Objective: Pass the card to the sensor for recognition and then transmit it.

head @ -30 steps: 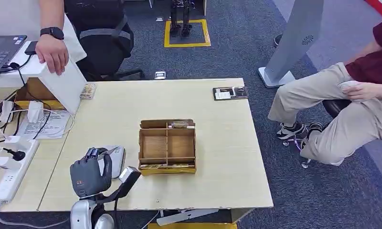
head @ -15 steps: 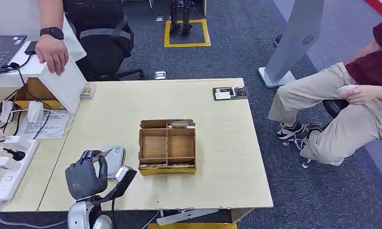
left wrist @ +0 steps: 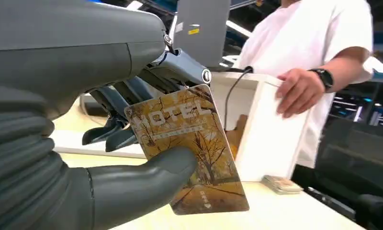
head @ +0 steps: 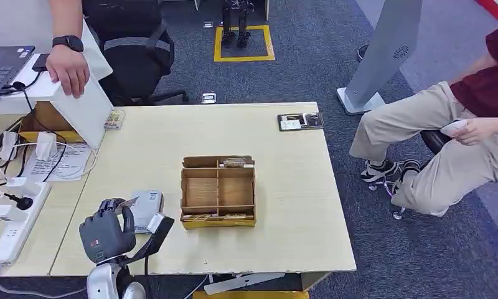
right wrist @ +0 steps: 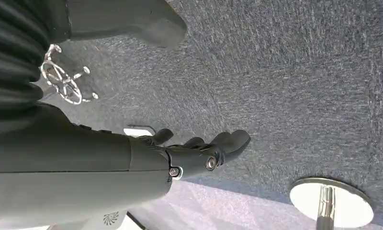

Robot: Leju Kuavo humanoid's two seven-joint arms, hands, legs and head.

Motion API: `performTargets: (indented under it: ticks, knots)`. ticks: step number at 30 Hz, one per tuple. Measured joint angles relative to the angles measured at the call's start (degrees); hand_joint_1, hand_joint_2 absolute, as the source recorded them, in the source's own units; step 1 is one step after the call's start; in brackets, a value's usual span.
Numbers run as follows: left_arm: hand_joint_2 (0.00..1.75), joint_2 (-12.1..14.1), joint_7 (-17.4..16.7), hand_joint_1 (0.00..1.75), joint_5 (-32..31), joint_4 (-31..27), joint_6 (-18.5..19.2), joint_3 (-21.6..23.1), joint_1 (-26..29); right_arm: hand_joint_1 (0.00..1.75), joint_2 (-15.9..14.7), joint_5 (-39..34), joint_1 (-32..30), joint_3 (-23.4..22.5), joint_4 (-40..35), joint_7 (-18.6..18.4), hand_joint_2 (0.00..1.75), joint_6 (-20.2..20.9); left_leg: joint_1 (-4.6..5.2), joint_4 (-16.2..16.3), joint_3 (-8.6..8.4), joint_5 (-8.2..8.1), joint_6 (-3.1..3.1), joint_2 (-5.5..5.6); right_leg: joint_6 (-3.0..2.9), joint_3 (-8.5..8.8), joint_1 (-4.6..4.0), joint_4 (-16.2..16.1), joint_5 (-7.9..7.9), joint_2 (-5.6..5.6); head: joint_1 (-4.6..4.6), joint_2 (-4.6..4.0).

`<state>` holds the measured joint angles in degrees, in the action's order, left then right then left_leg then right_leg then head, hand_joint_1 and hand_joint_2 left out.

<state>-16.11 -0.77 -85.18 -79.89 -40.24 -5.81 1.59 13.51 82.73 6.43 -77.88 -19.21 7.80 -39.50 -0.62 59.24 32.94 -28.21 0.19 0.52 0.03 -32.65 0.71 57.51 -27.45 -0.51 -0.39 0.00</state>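
The left hand holds the card, pinched between thumb and fingers at the near left corner of the table. The sensor, a flat grey pad, lies on the table just beside the hand, toward the cardboard box. The card's free end points toward the sensor, but the hand is drawing away from it, so the recognition pass looks already made. The right hand hangs over the carpet, holding nothing, fingers loosely curled but apart.

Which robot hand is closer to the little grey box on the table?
The left. The left hand, gripping the hotel card, hovers right beside the grey sensor box near the table's front edge. The right hand hangs down over the carpet, holding nothing.
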Motion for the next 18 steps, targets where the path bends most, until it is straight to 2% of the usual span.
performTargets:
  ticks: [11, 18]
  knots:
    - [1.75, 0.07, -0.74, 1.75, 0.46, -0.04, 0.00, -0.07, 0.13, 0.00, 0.00, 0.00, -0.01, -0.02, -0.07, -0.07, 1.75, 0.00, 0.00, 0.00, 0.02, 0.00, 0.00, 0.01, 0.00, 0.00, 0.00, 0.00, 0.00, 0.00, 0.00, 0.00]
    - [1.75, -0.46, 5.23, 1.75, 3.43, -1.68, -0.02, -4.44, 0.99, 0.00, 0.00, 0.07, -0.13, -0.07, -0.39, -0.59, 1.75, -0.02, 0.00, 0.00, 0.01, 0.00, 0.00, 0.00, 0.00, -0.01, 0.00, 0.00, 0.00, 0.00, 0.00, 0.00]
